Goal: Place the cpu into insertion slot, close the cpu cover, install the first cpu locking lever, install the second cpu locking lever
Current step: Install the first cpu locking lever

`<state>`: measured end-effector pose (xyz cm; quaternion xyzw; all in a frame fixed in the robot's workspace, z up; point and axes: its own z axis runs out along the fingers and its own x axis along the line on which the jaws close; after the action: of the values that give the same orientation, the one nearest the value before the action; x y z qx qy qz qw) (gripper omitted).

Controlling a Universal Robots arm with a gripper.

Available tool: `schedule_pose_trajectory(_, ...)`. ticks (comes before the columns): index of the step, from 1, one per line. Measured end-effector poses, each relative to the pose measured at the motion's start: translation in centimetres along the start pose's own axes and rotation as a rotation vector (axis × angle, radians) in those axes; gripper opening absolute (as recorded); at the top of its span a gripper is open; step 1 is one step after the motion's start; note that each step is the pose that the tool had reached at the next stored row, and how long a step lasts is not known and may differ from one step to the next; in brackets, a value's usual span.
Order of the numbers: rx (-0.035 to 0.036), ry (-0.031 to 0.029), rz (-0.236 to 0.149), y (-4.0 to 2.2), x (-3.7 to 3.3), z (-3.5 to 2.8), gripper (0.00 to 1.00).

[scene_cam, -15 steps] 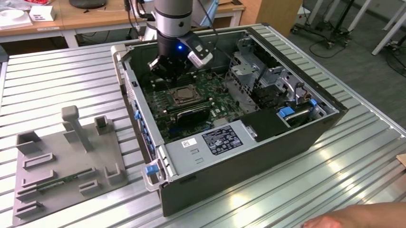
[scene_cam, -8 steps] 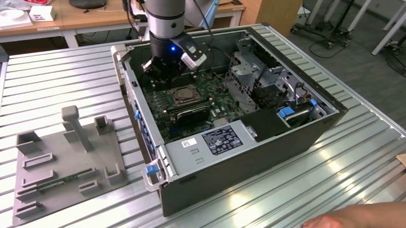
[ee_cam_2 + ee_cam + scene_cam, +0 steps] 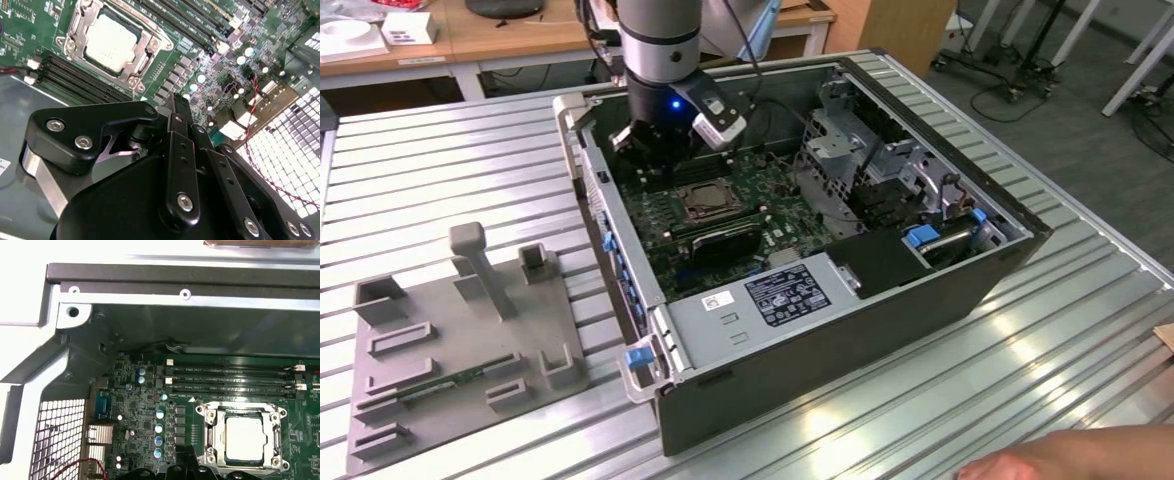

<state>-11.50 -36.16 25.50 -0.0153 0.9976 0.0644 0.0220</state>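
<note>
The empty hand (image 3: 650, 165), fingers (image 3: 176, 107) together, is hovering at the exterior view's eleven o'clock from the cpu (image 3: 707, 197) sitting in the insertion slot (image 3: 201, 411) under the cpu cover (image 3: 148, 47), so the locking step is probably calling for a careful push.

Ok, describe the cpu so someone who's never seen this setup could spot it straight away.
Find the open computer case on the slatted metal table and look at the green motherboard inside. Next to the long black memory slots is the cpu cover, a square silvery frame; the cpu is the flat pale square within it, the only plain smooth surface among small cluttered parts.
</note>
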Motion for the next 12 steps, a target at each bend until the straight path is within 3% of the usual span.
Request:
schedule_pose_trajectory(4,-0.018,-0.0001,0.001,0.01,0.09,0.0,0.1)
schedule_pose_trajectory(8,-0.028,-0.0001,0.001,0.06,0.23,0.01,0.1)
schedule_pose_trajectory(12,-0.033,-0.0002,0.002,0.25,0.4,0.06,0.1)
